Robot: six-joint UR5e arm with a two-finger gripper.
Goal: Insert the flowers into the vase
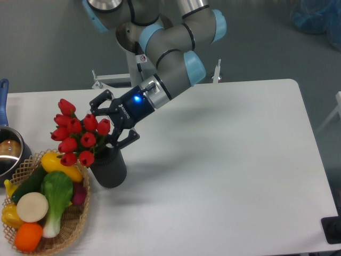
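Observation:
The flowers (77,136), a bunch of red tulip buds, stand with their stems down in the dark ribbed vase (109,167) and lean out to the left over its mouth. The vase stands upright on the white table, close to the basket. My gripper (114,122) sits just right of the buds, above the vase's rim. Its black fingers (99,104) are spread apart, one above the bunch and one low by the vase's mouth, so it is open. The buds hide the stems.
A wicker basket (78,224) of toy vegetables and fruit sits at the front left, touching the vase. A metal pot (9,153) with a blue handle is at the left edge. The white table (224,176) stretches to the right.

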